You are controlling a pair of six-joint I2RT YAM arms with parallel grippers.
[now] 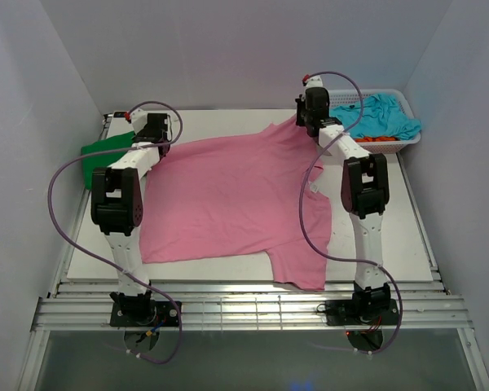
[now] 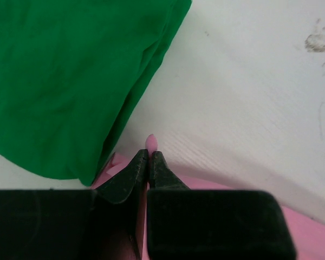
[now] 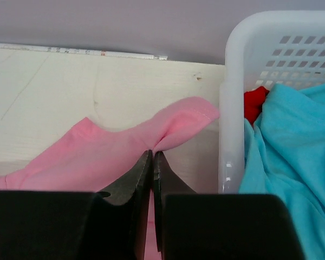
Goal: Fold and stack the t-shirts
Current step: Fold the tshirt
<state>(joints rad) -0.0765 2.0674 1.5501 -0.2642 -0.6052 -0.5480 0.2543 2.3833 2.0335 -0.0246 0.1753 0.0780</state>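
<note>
Fingers first: left fingers [image 2: 148,158] pressed nearly together, clamped on a small fold of pink t-shirt [image 1: 228,195], pink tip poking out past the fingertips. Grip at far-left corner of that shirt. Right fingers [image 3: 151,158] fully closed, pinching a bunched edge of same shirt at its far-right corner, cloth puckered right at the tips. Rest of shirt spread wide and mostly flat, a few wrinkles, near-right flap reaching lower than rest of hem, toward near edge of counter [image 1: 407,228].

Green t-shirt [image 2: 59,81] just left of pink shirt's far-left corner, lying as a folded lump, its edge right beside the clamped fold. Touching or not, cannot tell.

Basket [image 3: 233,81], white mesh plastic, just right of pink shirt's far-right corner, pink edge reaching up to its wall. Turquoise t-shirt [image 3: 292,162] piled inside basket, spilling over the rim in overhead view. Orange t-shirt [image 1: 379,140] under turquoise one, only a sliver showing, looks red in right wrist view.

Both arms stretched out from bases on near side of pink shirt: left arm [image 1: 118,195] along its left edge, right arm [image 1: 363,183] along its right edge. Purple cables [image 1: 57,175] looping off each arm.
</note>
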